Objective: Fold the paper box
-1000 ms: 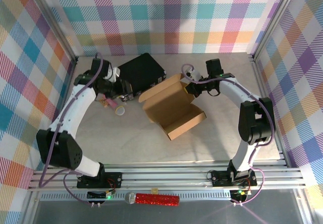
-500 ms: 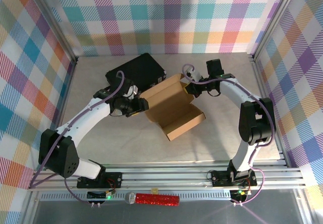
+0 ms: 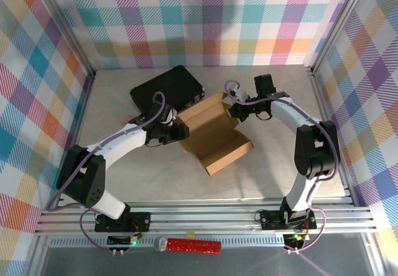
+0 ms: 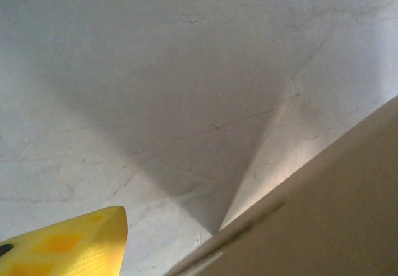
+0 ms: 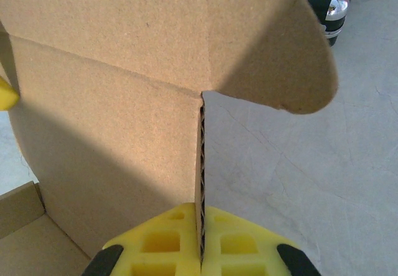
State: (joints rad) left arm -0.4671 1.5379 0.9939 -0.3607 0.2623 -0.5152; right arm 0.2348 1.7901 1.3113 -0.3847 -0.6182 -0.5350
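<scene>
The box [image 3: 217,142] runs diagonally mid-frame; the right gripper [image 5: 200,223] is clamped on its upper-right wall. The left gripper [image 3: 179,133] sits just beside its left edge, opening unclear.

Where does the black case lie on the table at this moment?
In the top external view, the black case lies toward the far side, left of centre, next to the far-left corner of the paper box.

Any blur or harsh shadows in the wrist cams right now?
Left wrist: paper box edge and yellow fingertip soft, broad shadow wedge on the table. Right wrist: corrugated edge crisp in the right gripper, flap shades the panel below.
</scene>
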